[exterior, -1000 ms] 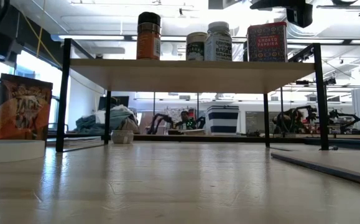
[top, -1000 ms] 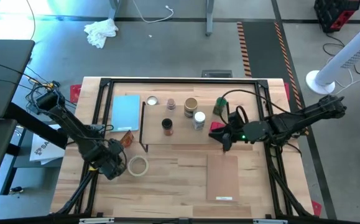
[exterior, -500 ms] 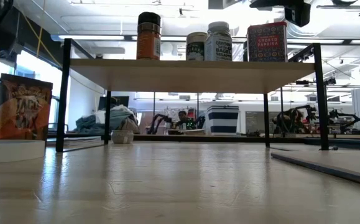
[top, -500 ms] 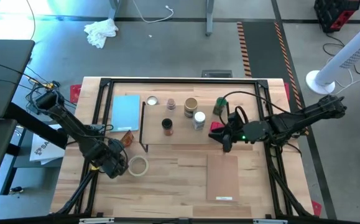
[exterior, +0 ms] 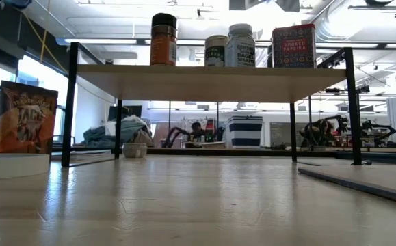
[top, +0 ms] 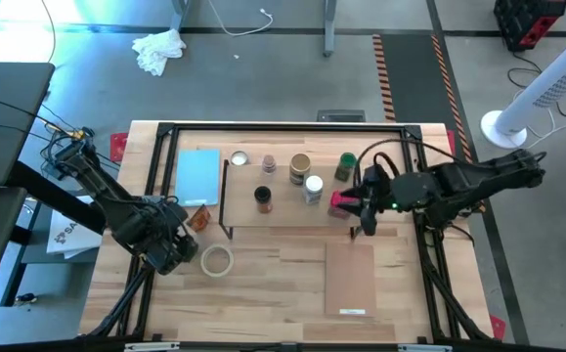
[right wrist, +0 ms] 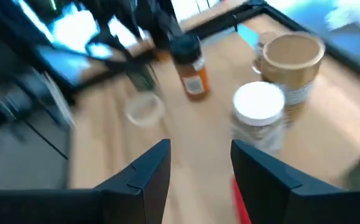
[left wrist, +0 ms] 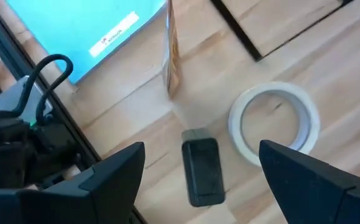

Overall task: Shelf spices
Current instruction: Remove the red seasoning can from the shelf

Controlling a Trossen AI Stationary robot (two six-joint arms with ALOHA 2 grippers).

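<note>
Tabletop [top: 263,303] of pale wood under two dark arms. Toward the near edge a board [top: 350,279] lies flat, right of centre, and a tape ring [top: 216,259] lies left of centre. The left hand [left wrist: 201,152] hovers just beside the ring on its left-edge side, its fingers [left wrist: 111,180] spread wide with nothing between them. An orange packet [top: 199,217] stands upright just beyond the ring, and a blue pad [top: 199,174] lies flat farther back toward the far left corner.

The shelf [top: 287,217] stands in the far half of the tabletop, across the middle, and the spices are on its plank. Nearest are an orange jar [top: 262,198] with a dark top and a red tin [top: 339,202] at the right end. Behind them come a white-topped jar [top: 313,188], a tan-topped tin [top: 300,164], a pink-topped jar [top: 269,162], a green-topped jar [top: 346,166] and a small pale tin [top: 239,158] on the tabletop behind the far left corner of the plank. The right hand [right wrist: 201,149] hangs above the shelf's right end, over the red tin, its fingers parted and gripping nothing.
</note>
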